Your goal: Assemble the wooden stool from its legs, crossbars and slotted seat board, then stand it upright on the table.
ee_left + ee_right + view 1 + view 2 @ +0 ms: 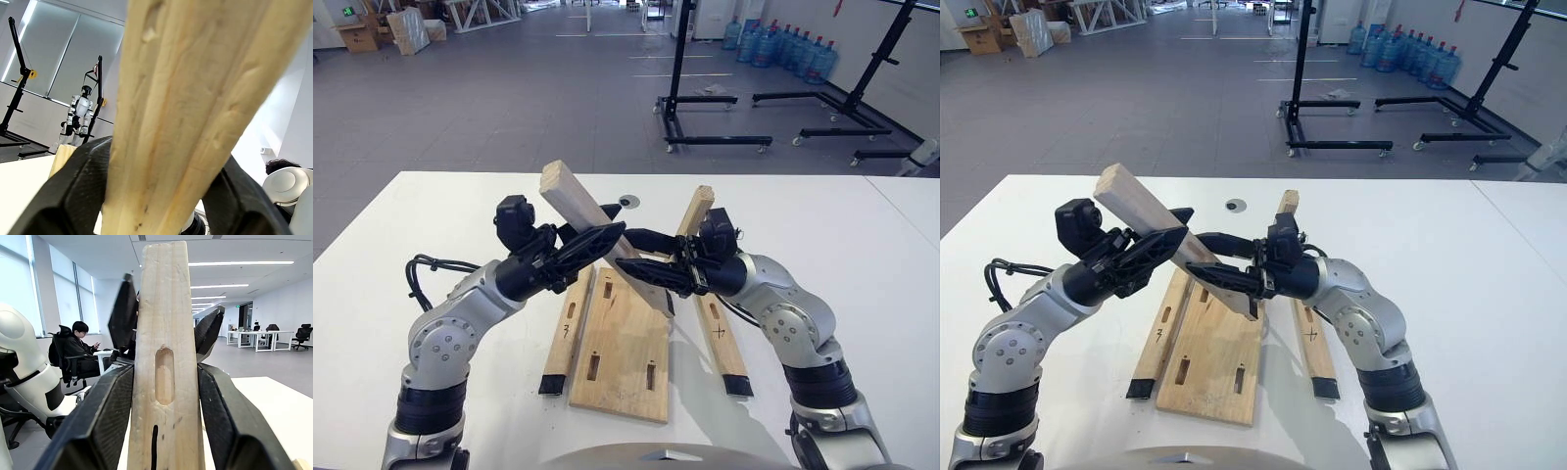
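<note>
**Two-armed grasp of one stool leg above the seat board.** A pale, square-section wooden leg (570, 199) with an oval mortise is held clear of the white table (862, 294). It is tilted, with its high end far and to the left and its low end over the far right part of the flat, pale, slotted wooden seat board (622, 362).

The left gripper (612, 238) is clamped across the leg's middle. The right gripper (626, 252) is clamped on the same leg just below, toward the low end. The two sets of black fingers sit very close together.

The seat board lies flat and loose on the near part of the table. A second wooden leg with a black foot cap (566, 338) lies along the board's left edge. A third capped wooden leg (720, 338) lies just to the board's right, pointing away.

**Hazards, as judged:**
- **(a) Finger collision.** With both grips so close, any regrasp or release may knock the fingers together and twist the leg out of line.
- **(b) Strain on the grip.** If the arms move unequally, the wood is strained between two closed grips and may slip.
- **(c) Missed slot.** Nothing pins the board, so a low end that misses its slot would push the board sideways into the neighbouring legs.
- **(d) Jamming.** A tilted entry may jam at the slot's edge. The leg probably needs to be brought upright first.
</note>
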